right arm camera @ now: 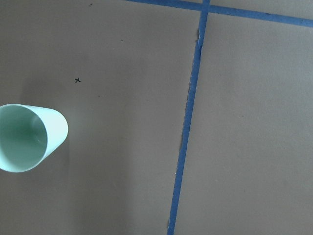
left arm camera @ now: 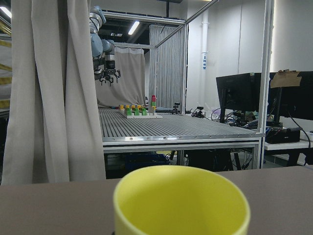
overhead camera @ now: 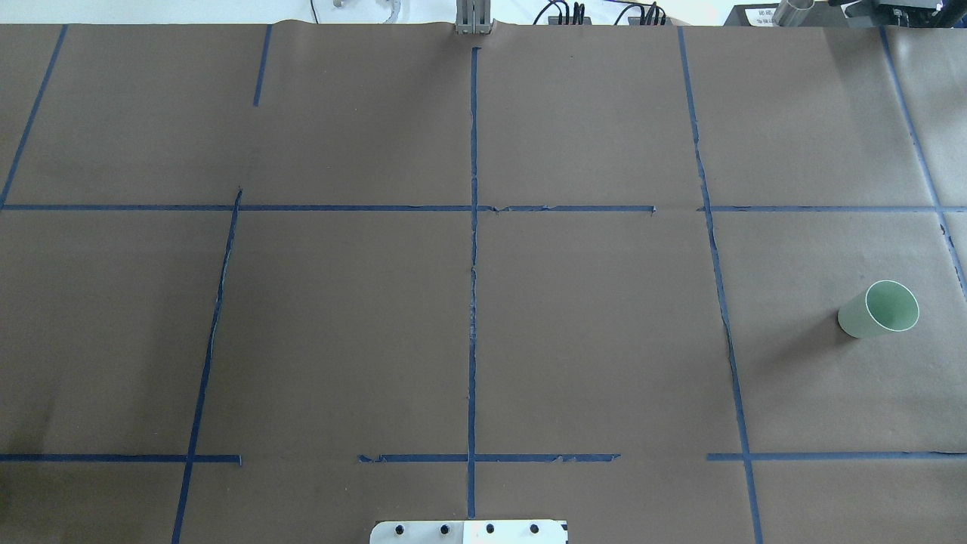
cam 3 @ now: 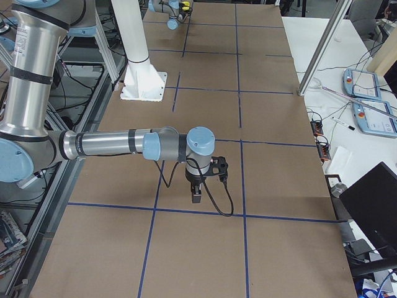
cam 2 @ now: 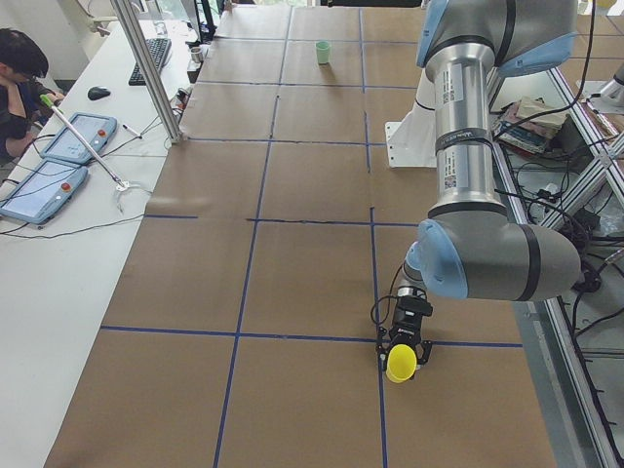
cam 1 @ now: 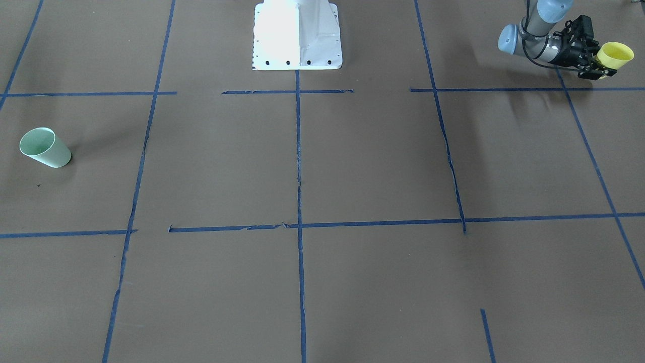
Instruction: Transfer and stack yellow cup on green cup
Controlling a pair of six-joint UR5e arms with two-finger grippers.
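1. The left claw [cam 1: 600,61] is clamped on the yellow cup [cam 1: 617,54], which it holds mouth up at the counter's [cam 1: 352,161] left end.
2. I cannot tell whether the cup's base is clear of the counter.
3. The right claw [cam 3: 196,197] points down over the counter. The pictures do not show whether it is open or closed.
4. Its camera looks down on the green cup [right arm camera: 29,137], which stands upright and empty at the right end, well apart from the yellow one.
5. As I judge it, the grasp is done. The carry across, perhaps with a hand-over, and the stacking remain.
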